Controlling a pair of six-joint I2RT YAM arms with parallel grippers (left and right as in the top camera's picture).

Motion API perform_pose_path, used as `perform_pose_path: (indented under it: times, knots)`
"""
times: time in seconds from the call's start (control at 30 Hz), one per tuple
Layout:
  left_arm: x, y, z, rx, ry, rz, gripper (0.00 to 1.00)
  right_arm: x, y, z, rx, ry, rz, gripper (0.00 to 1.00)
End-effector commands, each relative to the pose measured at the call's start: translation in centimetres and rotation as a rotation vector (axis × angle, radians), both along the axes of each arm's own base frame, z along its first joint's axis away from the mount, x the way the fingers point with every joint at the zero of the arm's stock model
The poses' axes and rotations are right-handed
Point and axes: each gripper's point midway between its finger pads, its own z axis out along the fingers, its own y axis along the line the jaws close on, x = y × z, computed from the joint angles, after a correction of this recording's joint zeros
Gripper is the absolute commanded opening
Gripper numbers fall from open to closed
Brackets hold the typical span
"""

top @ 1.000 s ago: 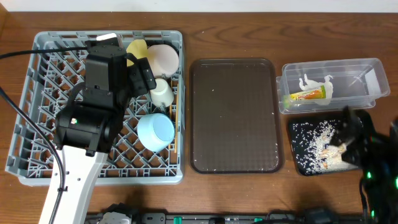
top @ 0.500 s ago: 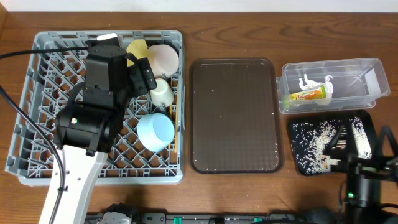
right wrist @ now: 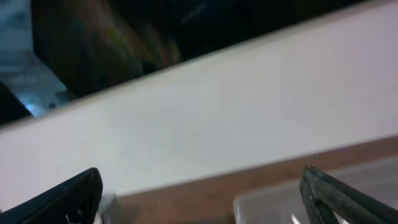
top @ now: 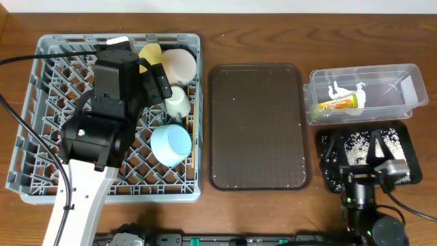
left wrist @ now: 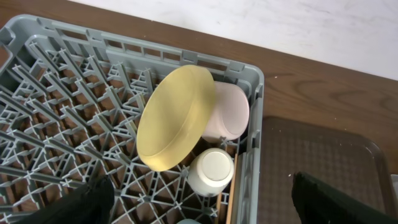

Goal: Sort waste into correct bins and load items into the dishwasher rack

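The grey dishwasher rack (top: 41,116) holds the yellow plate (top: 150,53) on edge, the white bowl (top: 179,63), the small white cup (top: 179,102), the light blue bowl (top: 171,143) and the chopsticks (top: 193,147) along its right wall. My left gripper (top: 153,80) hovers over the rack, open and empty. In the left wrist view (left wrist: 199,205) it is above the plate (left wrist: 174,118), bowl (left wrist: 229,112) and cup (left wrist: 212,171). The clear tub (top: 410,82) holds the snack wrapper (top: 334,104) and the white tissue (top: 348,91). The black tray (top: 326,179) holds rice scraps (top: 355,140). My right gripper (top: 365,171) sits over the tray's front, open and empty (right wrist: 202,199).
The dark brown serving tray (top: 256,126) lies between the rack and the bins. The right arm's base stands at the table's front edge. The right wrist view shows mostly the far wall, blurred, with a strip of table.
My right arm has swung left and back toward the front edge, off the black tray's right end. More rice on the tray shows now. The left arm has not moved.
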Motion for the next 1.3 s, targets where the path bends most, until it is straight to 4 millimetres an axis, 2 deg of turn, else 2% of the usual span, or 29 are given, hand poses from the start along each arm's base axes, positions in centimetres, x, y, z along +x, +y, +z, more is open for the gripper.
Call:
perform_pose_path:
  times: [0.0, 0.07, 0.17, 0.33, 0.47, 1.27]
  knots:
    - [0.1, 0.2, 0.1, -0.007, -0.002, 0.015, 0.93, 0.5, 0.6, -2.1, -0.036, 0.034, 0.026, 0.99]
    - [0.1, 0.2, 0.1, -0.007, -0.002, 0.015, 0.92, 1.0, 0.6, -4.0, -0.042, 0.072, 0.024, 0.99]
    - [0.1, 0.2, 0.1, -0.007, -0.002, 0.016, 0.93, 1.3, 0.7, -5.7, -0.068, 0.122, 0.026, 0.99]
    - [0.1, 0.2, 0.1, -0.007, -0.002, 0.015, 0.93, 1.3, 1.7, -6.6, -0.260, 0.135, 0.050, 0.99]
    - [0.1, 0.2, 0.1, -0.007, -0.002, 0.015, 0.93, 1.3, 1.5, -10.8, -0.348, 0.297, 0.056, 0.99]
    - [0.1, 0.2, 0.1, -0.007, -0.002, 0.015, 0.92, 1.4, 1.1, -10.8, -0.336, 0.300, 0.042, 0.99]
